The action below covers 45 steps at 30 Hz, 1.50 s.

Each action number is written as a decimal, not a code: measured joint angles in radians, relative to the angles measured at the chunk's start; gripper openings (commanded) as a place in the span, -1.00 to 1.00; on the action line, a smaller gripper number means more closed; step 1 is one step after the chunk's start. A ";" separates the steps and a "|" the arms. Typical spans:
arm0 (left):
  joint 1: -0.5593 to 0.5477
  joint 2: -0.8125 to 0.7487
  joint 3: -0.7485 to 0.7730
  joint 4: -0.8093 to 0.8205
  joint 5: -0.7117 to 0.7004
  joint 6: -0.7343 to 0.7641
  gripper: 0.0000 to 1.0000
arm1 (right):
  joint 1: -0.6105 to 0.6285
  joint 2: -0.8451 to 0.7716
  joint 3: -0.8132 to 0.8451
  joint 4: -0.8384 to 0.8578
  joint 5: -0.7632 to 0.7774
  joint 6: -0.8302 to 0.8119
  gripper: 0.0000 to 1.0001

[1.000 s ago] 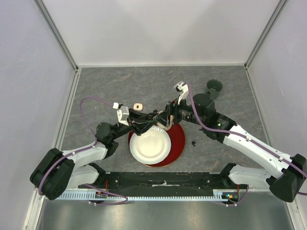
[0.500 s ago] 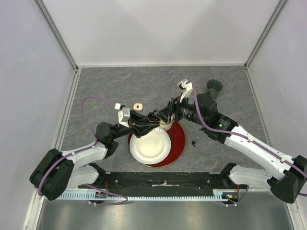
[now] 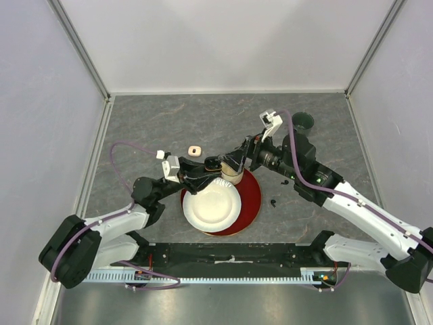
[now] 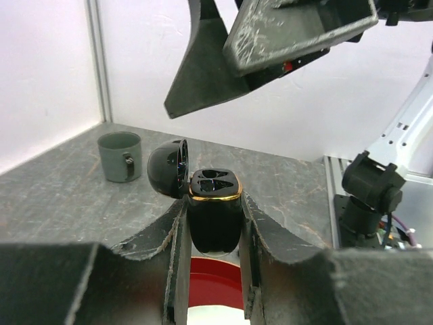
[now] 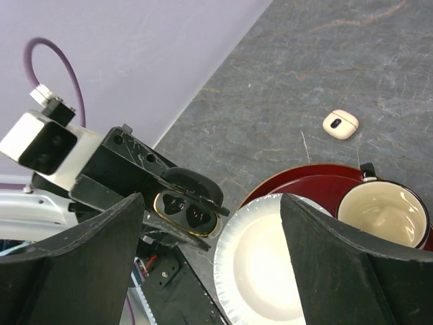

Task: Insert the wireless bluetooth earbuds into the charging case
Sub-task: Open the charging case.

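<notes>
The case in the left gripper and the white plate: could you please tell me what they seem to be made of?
The case looks like glossy black plastic: it shows sharp highlights, and its rim band is shiny gold, perhaps metal-coated. The white plate looks like matte paper, judging by its fluted rim, though foam is possible.

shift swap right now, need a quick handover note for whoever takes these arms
Left gripper shut on the black charging case, lid open, above the red plate.
Right gripper open, empty, over the case.
A small black piece, likely a bud, lies on the table right of the plate; case slots filled or not, cannot tell.
Done: case opened. Left: seat buds, shut lid.
</notes>
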 measured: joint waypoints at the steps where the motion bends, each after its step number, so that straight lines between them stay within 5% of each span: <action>1: 0.000 -0.008 -0.006 0.000 -0.013 0.019 -0.95 | -0.002 -0.010 0.000 0.000 0.000 0.008 0.73; 9: 0.000 -0.084 -0.012 0.002 -0.073 0.123 -0.95 | -0.026 0.034 -0.010 0.021 -0.091 0.188 0.70; 19: 0.000 -0.089 -0.011 0.002 -0.087 0.151 -0.95 | -0.032 0.129 -0.159 0.345 -0.291 0.502 0.60; 31: 0.000 -0.090 -0.010 0.010 -0.087 0.151 -0.95 | -0.034 0.166 -0.174 0.495 -0.348 0.618 0.07; 38: 0.000 -0.087 -0.009 0.021 -0.087 0.151 -0.89 | -0.041 0.174 -0.177 0.502 -0.352 0.633 -0.41; 45: 0.001 -0.075 -0.003 0.026 -0.086 0.150 -0.74 | -0.045 0.173 -0.177 0.501 -0.346 0.628 -0.53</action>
